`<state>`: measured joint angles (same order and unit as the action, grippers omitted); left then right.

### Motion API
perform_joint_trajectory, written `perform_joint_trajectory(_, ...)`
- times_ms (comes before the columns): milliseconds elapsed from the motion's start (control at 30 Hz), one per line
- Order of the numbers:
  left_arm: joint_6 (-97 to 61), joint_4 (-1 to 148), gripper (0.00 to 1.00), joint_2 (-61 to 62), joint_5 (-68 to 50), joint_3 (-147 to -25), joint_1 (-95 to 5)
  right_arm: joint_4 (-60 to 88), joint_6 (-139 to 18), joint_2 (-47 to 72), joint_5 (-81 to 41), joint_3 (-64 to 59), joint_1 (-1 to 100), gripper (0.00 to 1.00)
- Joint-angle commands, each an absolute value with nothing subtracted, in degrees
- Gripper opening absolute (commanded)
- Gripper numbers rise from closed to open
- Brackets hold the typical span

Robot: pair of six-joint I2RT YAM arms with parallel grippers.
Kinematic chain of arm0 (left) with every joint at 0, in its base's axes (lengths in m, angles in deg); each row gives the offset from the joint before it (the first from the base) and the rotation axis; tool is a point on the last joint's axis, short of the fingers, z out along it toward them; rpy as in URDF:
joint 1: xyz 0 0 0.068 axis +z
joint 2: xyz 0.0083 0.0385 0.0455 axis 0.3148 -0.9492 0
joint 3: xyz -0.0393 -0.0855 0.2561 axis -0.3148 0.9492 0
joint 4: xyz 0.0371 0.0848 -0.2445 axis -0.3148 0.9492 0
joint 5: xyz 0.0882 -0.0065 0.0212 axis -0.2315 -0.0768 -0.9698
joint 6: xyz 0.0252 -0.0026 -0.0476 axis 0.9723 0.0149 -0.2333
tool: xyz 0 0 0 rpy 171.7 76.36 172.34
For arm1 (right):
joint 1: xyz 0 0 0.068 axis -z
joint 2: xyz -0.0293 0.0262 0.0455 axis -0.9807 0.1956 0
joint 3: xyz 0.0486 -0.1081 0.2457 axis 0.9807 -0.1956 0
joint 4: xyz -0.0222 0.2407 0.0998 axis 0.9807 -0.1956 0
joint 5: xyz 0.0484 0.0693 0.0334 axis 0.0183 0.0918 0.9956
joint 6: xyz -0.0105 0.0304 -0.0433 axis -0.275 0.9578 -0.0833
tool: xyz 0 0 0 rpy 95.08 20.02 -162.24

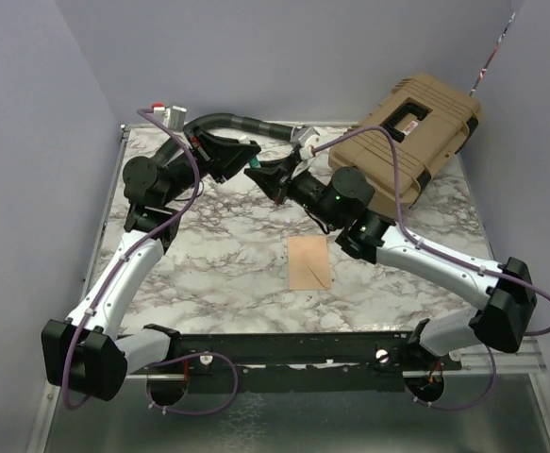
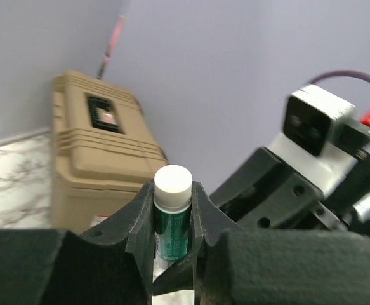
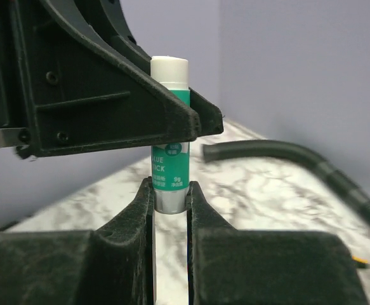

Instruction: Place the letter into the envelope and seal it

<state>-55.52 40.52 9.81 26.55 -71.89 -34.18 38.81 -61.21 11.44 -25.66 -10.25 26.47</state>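
A green glue stick with a white cap is held between both grippers above the far middle of the table. My left gripper is shut on its upper part just under the cap. My right gripper is shut on its silver bottom end. In the top view the left gripper and the right gripper meet tip to tip. The peach-tan envelope lies flat on the marble table, nearer the front, apart from both grippers. The letter is not in view.
A large tan case stands at the back right; it also shows in the left wrist view. A black hose curves along the back edge, and shows in the right wrist view. Purple walls close the sides.
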Motion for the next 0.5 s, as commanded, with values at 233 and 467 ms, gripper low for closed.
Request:
perform_joint_trajectory(233, -55.91, 43.97, 0.00, 12.70, 9.43, -66.75, -37.03, 61.66, -103.82, 29.13, -66.46, -4.16, 24.00, 0.01)
perform_joint_trajectory(467, -66.79, 47.54, 0.00, 10.80, 7.47, -68.20, -37.03, 50.05, -94.23, 27.85, -69.21, -2.14, 22.87, 0.01)
